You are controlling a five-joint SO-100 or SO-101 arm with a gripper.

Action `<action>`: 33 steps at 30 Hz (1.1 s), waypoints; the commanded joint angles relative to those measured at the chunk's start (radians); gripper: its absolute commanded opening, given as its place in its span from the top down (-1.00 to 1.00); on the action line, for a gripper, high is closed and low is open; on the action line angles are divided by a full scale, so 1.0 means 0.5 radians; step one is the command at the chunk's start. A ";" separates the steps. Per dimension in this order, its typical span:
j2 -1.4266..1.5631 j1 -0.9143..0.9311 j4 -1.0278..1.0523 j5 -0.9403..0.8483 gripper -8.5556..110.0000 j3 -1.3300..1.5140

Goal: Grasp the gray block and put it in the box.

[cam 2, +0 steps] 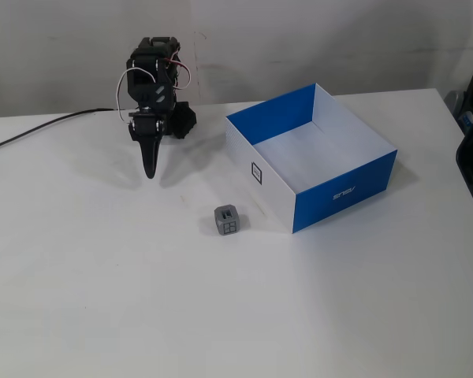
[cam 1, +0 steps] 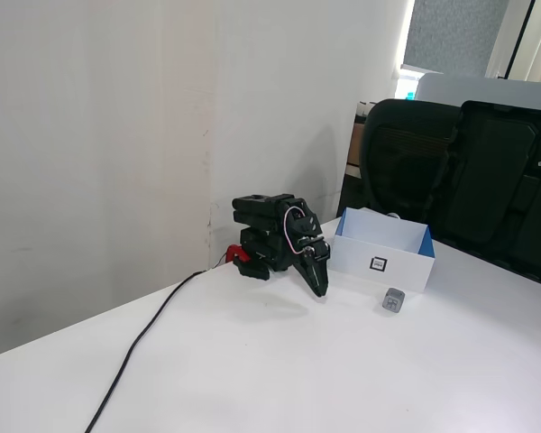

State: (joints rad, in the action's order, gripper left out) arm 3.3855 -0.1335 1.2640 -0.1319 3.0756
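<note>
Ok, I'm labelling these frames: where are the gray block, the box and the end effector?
gray block (cam 2: 227, 221), fixed view, front face.
box (cam 2: 343, 191), fixed view, blue outer wall.
end effector (cam 2: 150, 170), fixed view, closed fingertips.

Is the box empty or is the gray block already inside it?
Empty. The box shows only its bare floor; the gray block sits on the table outside, near its marked side.

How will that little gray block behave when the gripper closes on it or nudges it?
The gray block looks like a rigid cube resting flat on the table, so it should slide rather than roll. It is tiny beside the box, so probably light and easily knocked askew. The gripper is well clear of it.
</note>
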 commanded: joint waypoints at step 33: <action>0.021 0.046 -0.006 -0.009 0.71 0.018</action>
State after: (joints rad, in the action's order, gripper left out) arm 3.3855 -0.1074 1.2640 -0.1319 3.0756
